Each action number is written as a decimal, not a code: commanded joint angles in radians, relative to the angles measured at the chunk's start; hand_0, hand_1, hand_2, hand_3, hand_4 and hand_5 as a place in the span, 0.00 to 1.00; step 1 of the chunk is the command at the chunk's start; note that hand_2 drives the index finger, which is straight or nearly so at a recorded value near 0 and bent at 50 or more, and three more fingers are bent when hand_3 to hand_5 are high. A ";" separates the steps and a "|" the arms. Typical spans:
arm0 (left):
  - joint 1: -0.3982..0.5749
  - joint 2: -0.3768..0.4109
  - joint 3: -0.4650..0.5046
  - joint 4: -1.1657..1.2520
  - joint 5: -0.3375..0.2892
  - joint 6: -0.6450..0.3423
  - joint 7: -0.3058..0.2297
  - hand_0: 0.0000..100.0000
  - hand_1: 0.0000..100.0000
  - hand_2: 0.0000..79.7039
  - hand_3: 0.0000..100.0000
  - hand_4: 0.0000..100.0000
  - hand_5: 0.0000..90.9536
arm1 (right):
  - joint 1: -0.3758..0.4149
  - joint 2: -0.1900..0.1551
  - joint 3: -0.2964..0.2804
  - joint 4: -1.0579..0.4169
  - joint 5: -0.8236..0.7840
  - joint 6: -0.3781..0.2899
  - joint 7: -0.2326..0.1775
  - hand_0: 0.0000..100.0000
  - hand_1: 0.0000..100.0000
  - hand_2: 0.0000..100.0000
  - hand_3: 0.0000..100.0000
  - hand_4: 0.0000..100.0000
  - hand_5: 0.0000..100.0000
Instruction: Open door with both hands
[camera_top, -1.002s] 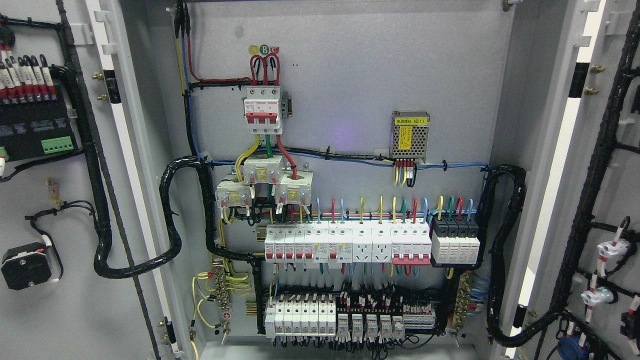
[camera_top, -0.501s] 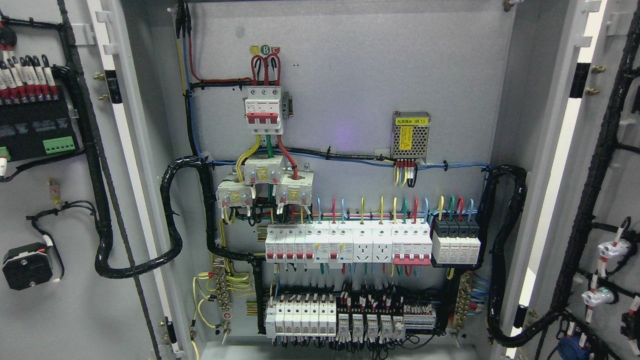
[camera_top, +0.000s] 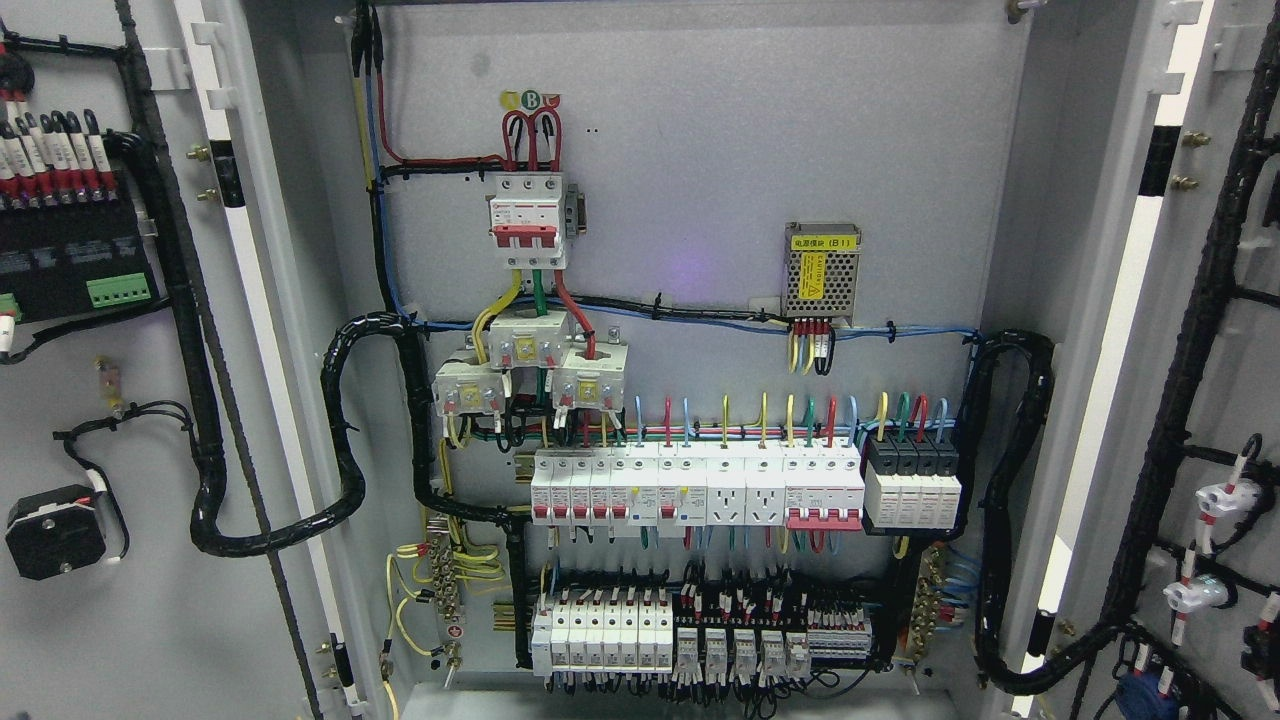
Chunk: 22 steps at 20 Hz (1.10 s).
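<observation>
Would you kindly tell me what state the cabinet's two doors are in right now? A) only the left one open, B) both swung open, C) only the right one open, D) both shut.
B: the left door and right door both stand swung outward, showing their wired inner faces, with the breaker panel fully exposed between them; neither robot hand is in view.

Red-toggled main breaker (camera_top: 526, 222) above white breaker row (camera_top: 695, 487); meshed power supply (camera_top: 822, 270) to the right.

matt grey metal cabinet (camera_top: 700, 150), glossy plastic breakers (camera_top: 690, 490)
</observation>
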 joint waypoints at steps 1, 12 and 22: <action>0.173 -0.185 -0.246 -0.095 -0.175 -0.246 0.000 0.00 0.00 0.00 0.00 0.00 0.00 | 0.054 0.071 0.188 0.140 0.056 -0.002 -0.002 0.38 0.00 0.00 0.00 0.00 0.00; 0.307 -0.215 -0.335 0.351 -0.266 -0.173 0.000 0.00 0.00 0.00 0.00 0.00 0.00 | 0.301 0.068 0.168 0.376 0.055 -0.206 -0.008 0.38 0.00 0.00 0.00 0.00 0.00; 0.291 -0.213 -0.327 0.741 -0.266 0.050 -0.010 0.00 0.00 0.00 0.00 0.00 0.00 | 0.301 0.073 0.166 0.836 0.053 -0.237 -0.008 0.38 0.00 0.00 0.00 0.00 0.00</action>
